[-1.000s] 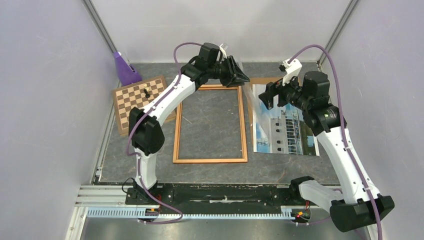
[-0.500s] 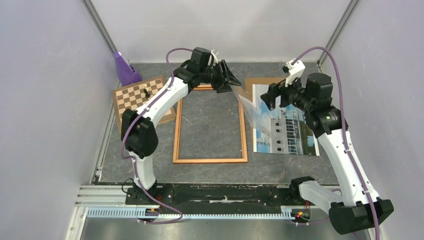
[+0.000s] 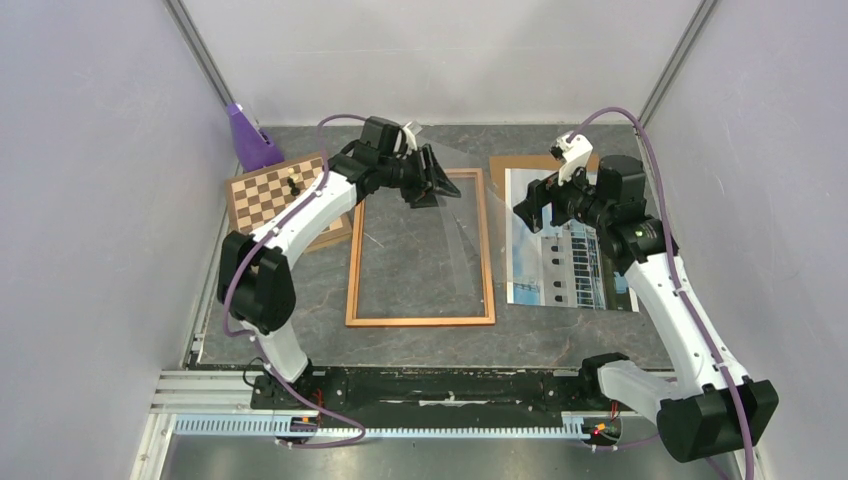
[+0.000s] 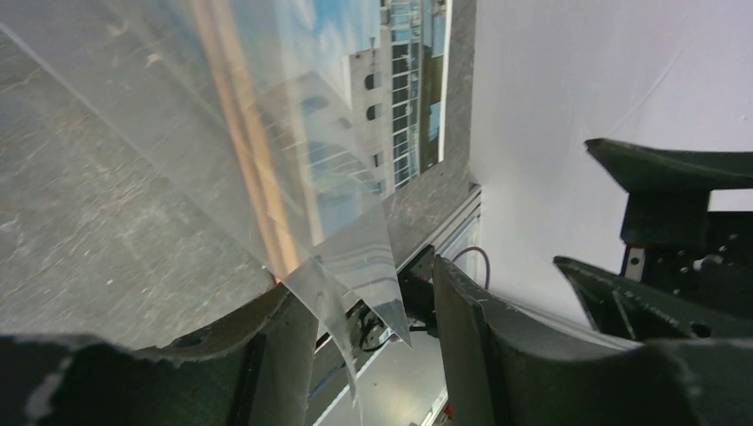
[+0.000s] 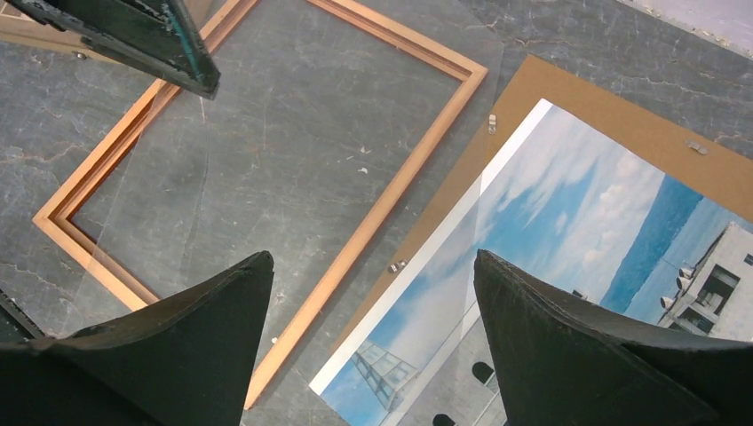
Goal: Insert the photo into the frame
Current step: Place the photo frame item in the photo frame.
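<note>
Over the frame (image 3: pixel 355 262), my left claw (image 3: pixel 432 185) stood parted around a corner of the sheet (image 4: pixel 133 115), right claw (image 3: pixel 528 207) agape and empty; the sheet needed squaring to the frame.

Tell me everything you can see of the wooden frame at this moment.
The frame is a thin-railed rectangle of orange-brown wood. It lies flat on the dark grey table with its long sides running away from the arms. No photo is in it, and the table shows through. A clear sheet slants over its right part, below the left gripper; whether it rests on the rails cannot be told. The photo lies apart, to its right.
</note>
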{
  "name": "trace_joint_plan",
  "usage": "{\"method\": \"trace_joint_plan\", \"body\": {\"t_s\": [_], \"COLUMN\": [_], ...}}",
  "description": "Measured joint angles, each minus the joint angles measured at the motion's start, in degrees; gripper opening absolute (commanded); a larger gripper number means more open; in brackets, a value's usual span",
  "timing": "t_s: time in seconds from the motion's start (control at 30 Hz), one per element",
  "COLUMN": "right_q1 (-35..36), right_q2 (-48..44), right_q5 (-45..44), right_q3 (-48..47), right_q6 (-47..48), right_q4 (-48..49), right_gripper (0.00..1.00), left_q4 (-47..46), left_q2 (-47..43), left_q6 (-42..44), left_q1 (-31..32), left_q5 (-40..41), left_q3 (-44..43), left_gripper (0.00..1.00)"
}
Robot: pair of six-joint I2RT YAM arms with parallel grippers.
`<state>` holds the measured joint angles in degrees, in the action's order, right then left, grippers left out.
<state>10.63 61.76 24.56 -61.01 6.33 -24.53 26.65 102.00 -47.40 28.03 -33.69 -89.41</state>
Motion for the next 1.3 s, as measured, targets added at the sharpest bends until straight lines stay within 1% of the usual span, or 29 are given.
{"method": "trace_joint_plan", "body": {"t_s": [0.13, 0.33, 0.43, 0.53, 0.63, 0.9, 1.0, 1.1, 1.2, 1.3], "right_q1": [0.00, 0.00, 0.00, 0.00, 0.00, -0.17, -0.37, -0.52, -0.52, -0.52], "right_q2": [-0.90, -1.73, -2.23, -2.95, -3.96, -6.86, -7.19, -7.34, -7.32, -7.15], "right_q5": [-0.04, -0.28, -0.33, -0.46, -0.50, -1.11, -1.16, -1.16, -1.11, -1.07], "right_q3": [1.70, 4.00, 4.85, 5.79, 7.06, 9.81, 10.51, 11.34, 12.26, 13.55], "right_q6": [0.57, 1.09, 1.22, 1.27, 1.31, 1.90, 1.97, 2.27, 3.10, 4.07], "right_q4": [1.09, 1.40, 1.77, 1.84, 2.23, 3.50, 3.98, 4.28, 4.35, 5.25], "right_gripper": [0.87, 0.87, 0.87, 0.87, 0.87, 0.88, 0.88, 0.88, 0.87, 0.86], "left_q4": [-0.24, -1.27, -3.15, -6.38, -12.46, -33.75, -39.23, -44.30, -50.71, -56.02], "left_q2": [-3.28, -5.66, -5.79, -5.79, -5.79, -3.45, -2.27, -1.81, -1.20, 0.48], "left_q6": [2.38, 6.01, 7.32, 7.87, 7.80, 1.99, 0.28, -1.25, -3.26, -5.64], "left_q1": [-1.49, -3.56, -4.22, -4.50, -4.48, -4.70, -4.83, -4.96, -5.20, -5.57], "left_q5": [-0.09, -0.72, -0.96, -1.11, -2.01, -5.49, -5.49, -5.20, -4.35, -3.85], "left_q3": [5.55, 12.02, 15.04, 18.14, 21.75, 30.58, 32.30, 34.36, 36.94, 38.93], "left_gripper": [0.49, 0.42, 0.38, 0.38, 0.38, 0.49, 0.52, 0.52, 0.49, 0.43]}}
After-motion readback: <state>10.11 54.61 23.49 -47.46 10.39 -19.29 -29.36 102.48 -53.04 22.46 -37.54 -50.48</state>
